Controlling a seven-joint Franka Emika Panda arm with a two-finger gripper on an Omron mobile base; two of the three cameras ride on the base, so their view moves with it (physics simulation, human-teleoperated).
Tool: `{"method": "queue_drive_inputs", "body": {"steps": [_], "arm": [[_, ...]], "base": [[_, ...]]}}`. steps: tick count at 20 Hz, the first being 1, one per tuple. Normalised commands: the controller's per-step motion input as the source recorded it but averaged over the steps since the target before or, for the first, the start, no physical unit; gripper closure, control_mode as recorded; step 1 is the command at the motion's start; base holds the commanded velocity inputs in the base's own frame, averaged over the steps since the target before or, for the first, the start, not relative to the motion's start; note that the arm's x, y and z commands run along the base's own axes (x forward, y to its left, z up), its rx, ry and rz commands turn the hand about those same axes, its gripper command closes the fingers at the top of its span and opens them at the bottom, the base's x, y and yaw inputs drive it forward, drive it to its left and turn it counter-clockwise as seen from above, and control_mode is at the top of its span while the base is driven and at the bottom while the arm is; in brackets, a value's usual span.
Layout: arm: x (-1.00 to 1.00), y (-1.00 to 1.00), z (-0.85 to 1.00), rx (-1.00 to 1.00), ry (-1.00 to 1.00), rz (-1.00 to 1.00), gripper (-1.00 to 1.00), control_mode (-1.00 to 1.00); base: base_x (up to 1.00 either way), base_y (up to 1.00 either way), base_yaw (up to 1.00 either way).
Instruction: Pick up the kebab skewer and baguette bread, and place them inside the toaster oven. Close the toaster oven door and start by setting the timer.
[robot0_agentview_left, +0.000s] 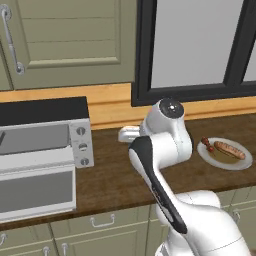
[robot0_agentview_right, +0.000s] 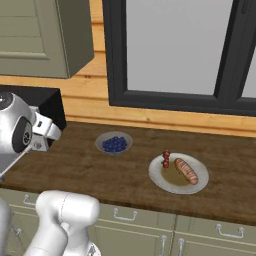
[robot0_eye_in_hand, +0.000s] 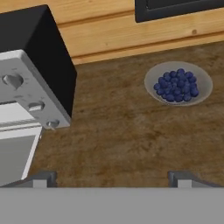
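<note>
While the gripper (robot0_eye_in_hand: 109, 178) hung spread and empty, dark wooden counter (robot0_eye_in_hand: 122, 140) lay beneath, boxy silver-grey toaster oven (robot0_eye_in_hand: 30, 78) leftward.

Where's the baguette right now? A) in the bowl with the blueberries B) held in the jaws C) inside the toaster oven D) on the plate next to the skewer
D: the baguette lies on the plate on the counter, with the skewer at the plate's edge beside it.

The toaster oven (robot0_agentview_left: 42, 150) sits at the counter's left end — its door (robot0_agentview_left: 37, 192) hangs open. Far to the right, baguette bread (robot0_agentview_right: 186, 171) lies flat beside the kebab skewer (robot0_agentview_right: 166, 158) (sharing one plate (robot0_agentview_right: 159, 180)).
</note>
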Motion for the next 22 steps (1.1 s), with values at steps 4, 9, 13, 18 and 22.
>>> {"method": "queue_drive_inputs", "body": {"steps": [4, 9, 13, 18, 22], "arm": [[0.0, 0.94, -0.16, 0.0, 0.02, 0.0, -1.0, -1.0], [0.0, 1.0, -0.24, -0.01, 0.02, 0.0, -1.0, -1.0], [0.0, 0.95, -0.09, 0.0, 0.0, 0.0, -1.0, -1.0], [0.0, 0.83, 0.0, 0.0, -0.09, 0.0, -1.0, -1.0], [0.14, 0.71, 0.0, 0.0, -0.1, 0.0, -1.0, -1.0]], "base": [[0.0, 0.0, 0.0], [0.0, 0.0, 0.0], [0.0, 0.0, 0.0], [0.0, 0.0, 0.0], [0.0, 0.0, 0.0]]}}
